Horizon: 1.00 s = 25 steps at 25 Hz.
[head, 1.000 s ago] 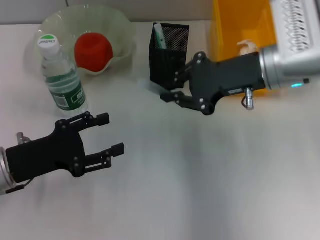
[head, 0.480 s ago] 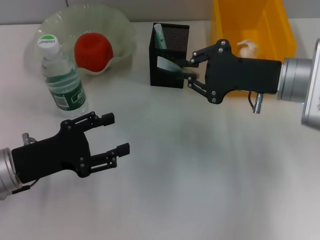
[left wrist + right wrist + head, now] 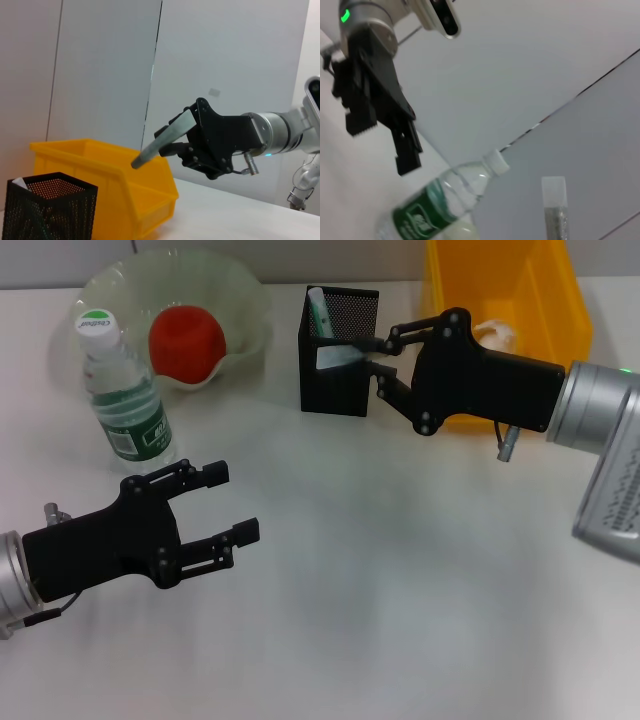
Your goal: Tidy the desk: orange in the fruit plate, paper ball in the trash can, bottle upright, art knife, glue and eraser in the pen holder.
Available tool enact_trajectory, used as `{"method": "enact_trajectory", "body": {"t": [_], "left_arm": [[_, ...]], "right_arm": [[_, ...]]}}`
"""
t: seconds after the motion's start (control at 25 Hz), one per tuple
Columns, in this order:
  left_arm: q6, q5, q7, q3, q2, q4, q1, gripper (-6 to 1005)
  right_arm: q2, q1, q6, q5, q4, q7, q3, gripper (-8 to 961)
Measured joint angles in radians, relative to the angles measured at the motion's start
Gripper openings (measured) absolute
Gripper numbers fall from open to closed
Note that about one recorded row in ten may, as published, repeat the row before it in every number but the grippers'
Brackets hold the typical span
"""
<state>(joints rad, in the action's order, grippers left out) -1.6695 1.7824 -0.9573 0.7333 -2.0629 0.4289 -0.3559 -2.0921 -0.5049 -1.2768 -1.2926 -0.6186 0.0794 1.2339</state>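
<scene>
Right gripper (image 3: 375,352) clenched on knife (image 3: 337,357), slanted over holder (image 3: 338,350) rim. Risk: tip catches mesh or pen inside, tipping holder. Left gripper (image 3: 228,505) parked low over counter (image 3: 400,590), jaws released.

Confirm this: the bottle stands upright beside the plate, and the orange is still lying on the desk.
Not quite. The bottle does stand upright beside the plate, but the orange already sits inside that plate, not on the desk; the head view shows it.
</scene>
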Motion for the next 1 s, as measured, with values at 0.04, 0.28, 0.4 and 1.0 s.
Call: {"method": "enact_trajectory", "body": {"t": [0.04, 0.28, 0.4, 1.0], "left_arm": [[0.000, 0.000, 0.000, 0.000, 0.000, 0.000, 0.000, 785], [-0.011, 0.000, -0.010, 0.000, -0.002, 0.000, 0.000, 785], [-0.016, 0.000, -0.012, 0.000, -0.002, 0.000, 0.000, 785], [-0.022, 0.000, 0.001, 0.005, -0.005, 0.001, 0.006, 785]], "right_arm": [[0.000, 0.000, 0.000, 0.000, 0.000, 0.000, 0.000, 132], [0.000, -0.025, 0.041, 0.125, 0.079, -0.209, 0.066, 132], [0.000, -0.055, 0.058, 0.140, 0.115, -0.230, 0.064, 131], [-0.001, -0.237, 0.196, 0.281, 0.298, -0.127, 0.065, 130]]}}
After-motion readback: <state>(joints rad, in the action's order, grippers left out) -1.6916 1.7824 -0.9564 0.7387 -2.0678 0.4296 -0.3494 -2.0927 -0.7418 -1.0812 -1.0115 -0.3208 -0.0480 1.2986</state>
